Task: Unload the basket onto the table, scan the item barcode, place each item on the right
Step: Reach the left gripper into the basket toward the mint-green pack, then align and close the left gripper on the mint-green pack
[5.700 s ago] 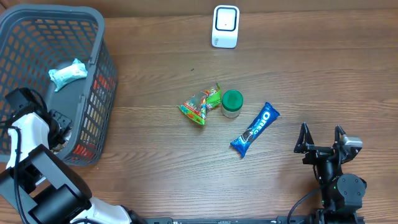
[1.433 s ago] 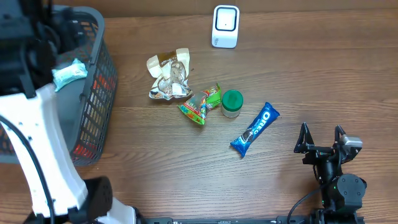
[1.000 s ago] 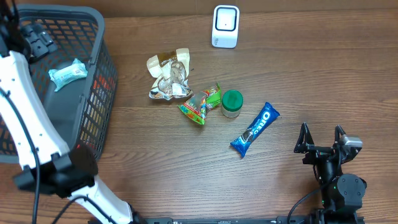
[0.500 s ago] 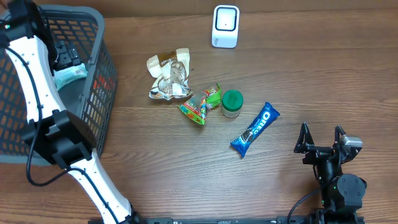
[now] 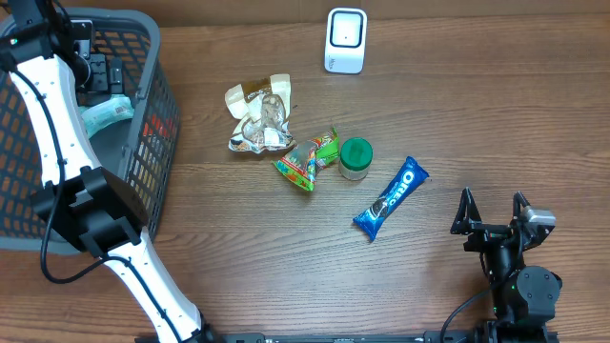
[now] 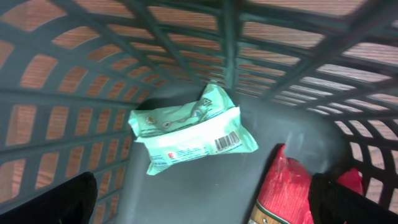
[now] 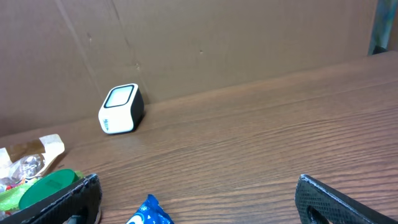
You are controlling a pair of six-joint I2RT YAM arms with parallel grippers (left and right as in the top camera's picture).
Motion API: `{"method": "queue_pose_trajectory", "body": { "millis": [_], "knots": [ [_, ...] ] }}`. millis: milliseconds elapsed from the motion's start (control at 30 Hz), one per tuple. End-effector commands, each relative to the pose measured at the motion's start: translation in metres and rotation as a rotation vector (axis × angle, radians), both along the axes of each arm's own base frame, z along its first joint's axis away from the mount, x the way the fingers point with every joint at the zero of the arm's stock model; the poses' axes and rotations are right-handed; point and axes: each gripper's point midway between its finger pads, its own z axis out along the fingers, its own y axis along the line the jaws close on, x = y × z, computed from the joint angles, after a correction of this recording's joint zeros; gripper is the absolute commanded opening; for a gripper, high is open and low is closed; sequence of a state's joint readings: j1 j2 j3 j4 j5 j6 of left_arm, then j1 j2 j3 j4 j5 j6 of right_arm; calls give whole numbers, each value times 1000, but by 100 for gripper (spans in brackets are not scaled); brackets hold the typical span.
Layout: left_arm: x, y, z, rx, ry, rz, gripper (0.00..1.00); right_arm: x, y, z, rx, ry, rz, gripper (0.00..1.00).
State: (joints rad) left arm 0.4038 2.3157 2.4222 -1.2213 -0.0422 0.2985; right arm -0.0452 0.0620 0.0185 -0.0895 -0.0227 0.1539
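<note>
Wooden table (image 5: 457, 124), overhead: scanner (image 5: 345, 40) at 12 o'clock, nothing before it. My left pincer (image 5: 95, 69) hangs inside the basket (image 5: 157, 114) at 9 o'clock.

Left wrist: jaws wide, empty; mint packet (image 6: 193, 134) below, barcode (image 6: 227, 141) facing up.

Right wrist: right pincer (image 7: 196, 199) wide, idle.

I judge the grab and the scan are both left to do.

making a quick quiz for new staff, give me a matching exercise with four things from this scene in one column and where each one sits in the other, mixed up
Things:
1. pale green packet
2. white scanner
3. blue cookie pack
4. green-lidded jar

Places:
A. at the far edge of the table
B. inside the basket
C. the item nearest the right gripper
D. right beside the striped snack bag

Pairs: 1-B, 2-A, 3-C, 4-D
</note>
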Motion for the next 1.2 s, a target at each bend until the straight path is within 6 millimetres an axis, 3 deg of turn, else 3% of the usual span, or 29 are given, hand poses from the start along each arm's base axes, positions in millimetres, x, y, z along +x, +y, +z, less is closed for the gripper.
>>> {"method": "queue_pose_trajectory", "body": {
  "millis": [0,400,733,900,1167],
  "knots": [
    [0,-3,-8,-21,18,-50,100,0,1,-3,4,2,5,100],
    [-19,23,-17,-33,49,8,100,0,1,-3,4,2,5,100],
    [-41,27,-67,-94,150,24,100,0,1,-3,4,2,5,100],
    [-34,28,-78,-86,129,15,100,0,1,-3,4,2,5,100],
    [-14,25,-73,-84,47,-89,100,0,1,-3,4,2,5,100]
  ]
}}
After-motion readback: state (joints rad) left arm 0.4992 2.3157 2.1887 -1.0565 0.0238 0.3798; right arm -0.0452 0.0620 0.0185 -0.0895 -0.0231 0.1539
